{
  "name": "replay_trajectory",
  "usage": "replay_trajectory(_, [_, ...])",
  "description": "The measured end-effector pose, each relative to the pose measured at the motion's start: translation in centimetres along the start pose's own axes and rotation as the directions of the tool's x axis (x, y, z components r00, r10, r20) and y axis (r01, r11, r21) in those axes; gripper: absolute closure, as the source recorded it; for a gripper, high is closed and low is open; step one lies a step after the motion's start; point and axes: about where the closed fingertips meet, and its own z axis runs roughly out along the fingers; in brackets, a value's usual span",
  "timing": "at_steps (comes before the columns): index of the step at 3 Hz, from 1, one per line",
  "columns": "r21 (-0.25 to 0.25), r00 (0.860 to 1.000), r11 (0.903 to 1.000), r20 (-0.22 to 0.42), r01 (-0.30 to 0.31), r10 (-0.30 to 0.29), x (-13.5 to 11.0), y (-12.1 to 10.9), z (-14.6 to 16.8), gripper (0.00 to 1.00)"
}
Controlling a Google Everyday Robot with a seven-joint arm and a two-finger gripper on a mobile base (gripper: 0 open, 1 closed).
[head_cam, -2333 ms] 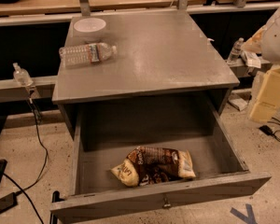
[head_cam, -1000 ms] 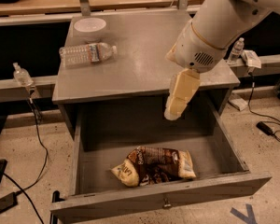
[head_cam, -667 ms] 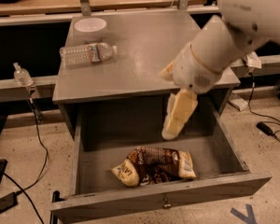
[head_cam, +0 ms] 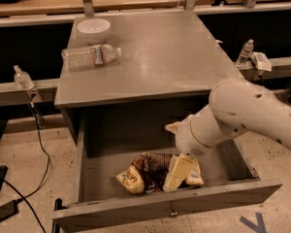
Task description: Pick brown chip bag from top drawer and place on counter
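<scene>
gripper (head_cam: 180, 173) down on chip bag (head_cam: 146, 170) in drawer (head_cam: 136, 208) | grip: you cannot tell | risk: crinkly bag slips out if you lift before clamping firmly

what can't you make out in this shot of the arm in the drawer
All in the camera view:
- brown chip bag: its right part is covered by the gripper, low in the top drawer; contact between them unclear.
- drawer's back: in shadow under the counter.
- arm: cut off by the right edge; base out of view.
</scene>
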Motion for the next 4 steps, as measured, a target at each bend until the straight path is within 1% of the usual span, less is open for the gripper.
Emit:
replay_trajectory(1, [0.057,1.0,0.9984,0.015,0.0,-0.001,-0.2,-1.1,0.5,0.0])
replay_trajectory(2, [0.059,0.999,0.9983,0.032,-0.008,0.006,0.6,-1.8,1.3,0.0])
replay_trajectory(3, [0.069,1.0,0.9972,0.008,-0.031,0.03,1.6,-2.9,2.5,0.0])
replay_trajectory(4, [0.081,0.998,0.995,-0.035,-0.059,0.062,2.7,-3.7,4.7,0.23])
